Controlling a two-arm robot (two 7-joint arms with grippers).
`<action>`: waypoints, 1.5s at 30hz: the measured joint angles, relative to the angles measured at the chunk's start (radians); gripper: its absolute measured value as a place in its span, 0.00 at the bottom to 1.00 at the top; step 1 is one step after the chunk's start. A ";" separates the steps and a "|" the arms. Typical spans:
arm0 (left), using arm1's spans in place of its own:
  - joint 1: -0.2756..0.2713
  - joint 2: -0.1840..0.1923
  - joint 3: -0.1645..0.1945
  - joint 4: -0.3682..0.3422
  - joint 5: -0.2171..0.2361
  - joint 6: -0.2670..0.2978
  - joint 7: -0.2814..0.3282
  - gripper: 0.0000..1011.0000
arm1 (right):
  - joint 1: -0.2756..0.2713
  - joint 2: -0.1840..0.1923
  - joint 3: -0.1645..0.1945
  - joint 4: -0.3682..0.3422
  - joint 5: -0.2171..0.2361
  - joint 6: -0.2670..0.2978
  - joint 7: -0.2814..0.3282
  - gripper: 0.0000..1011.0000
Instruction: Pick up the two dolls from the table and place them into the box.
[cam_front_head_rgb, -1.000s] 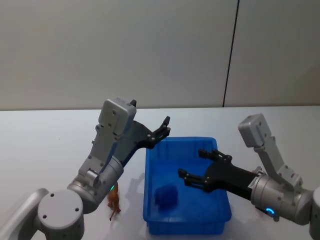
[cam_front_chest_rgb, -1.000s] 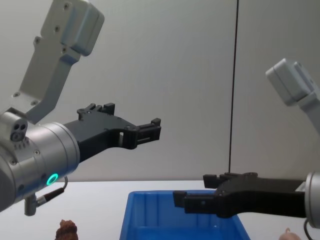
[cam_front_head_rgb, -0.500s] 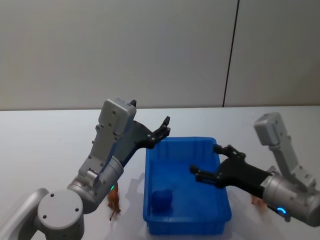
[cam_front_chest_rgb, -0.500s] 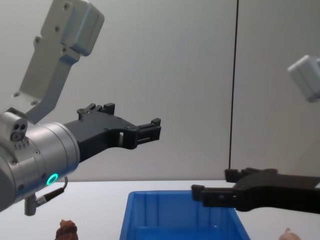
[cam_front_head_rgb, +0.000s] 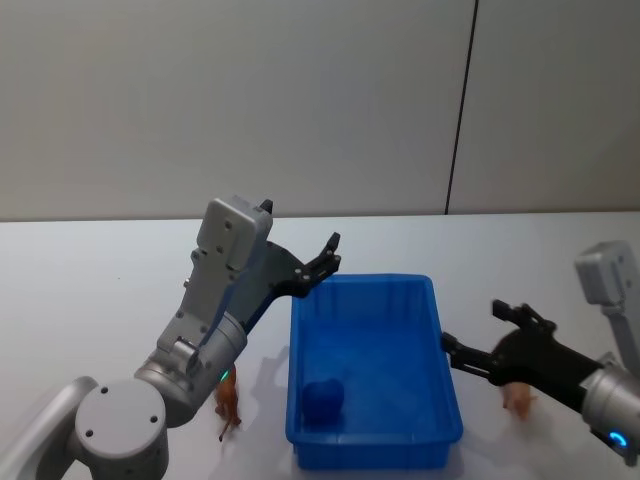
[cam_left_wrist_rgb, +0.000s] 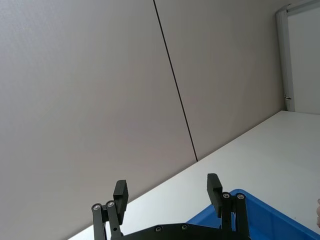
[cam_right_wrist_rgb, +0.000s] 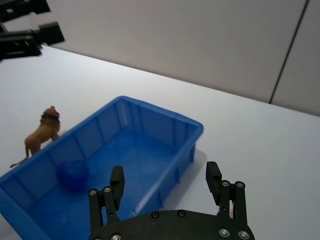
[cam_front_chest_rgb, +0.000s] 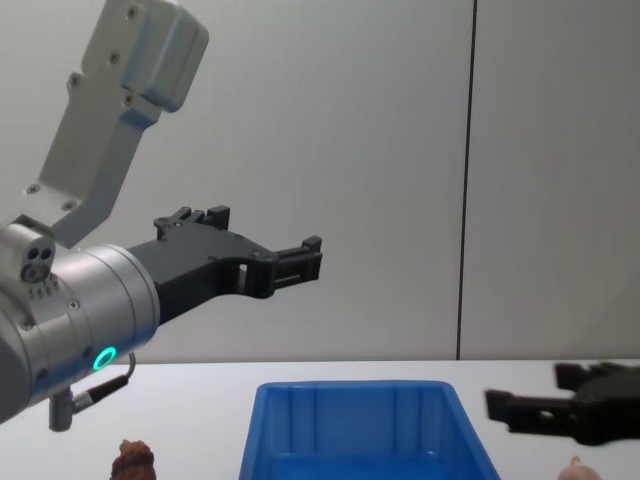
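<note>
Pale doll (cam_front_head_rgb: 518, 398) just under right tool (cam_front_head_rgb: 472, 323), beside box (cam_front_head_rgb: 365, 281); left tool (cam_front_head_rgb: 329, 254) raised.

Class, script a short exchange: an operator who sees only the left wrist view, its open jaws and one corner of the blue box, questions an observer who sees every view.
Operator: Where is the reddish-brown doll?
Observer: The reddish-brown doll stands on the table beside the left wall of the box.
Operator: And the right gripper?
Observer: The right gripper hovers right of the box, jaws open, the pale doll on the table beside it.
</note>
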 joint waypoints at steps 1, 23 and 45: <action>0.000 0.000 0.000 0.000 0.000 0.000 0.000 0.99 | -0.005 0.004 0.002 -0.002 0.003 0.001 -0.005 0.99; 0.000 0.000 0.000 0.000 0.000 0.000 0.000 0.99 | -0.090 0.058 0.021 0.001 0.023 0.048 -0.100 0.99; 0.000 0.000 0.000 0.000 0.000 0.000 0.000 0.99 | -0.030 0.004 0.001 0.118 0.014 0.083 -0.134 0.85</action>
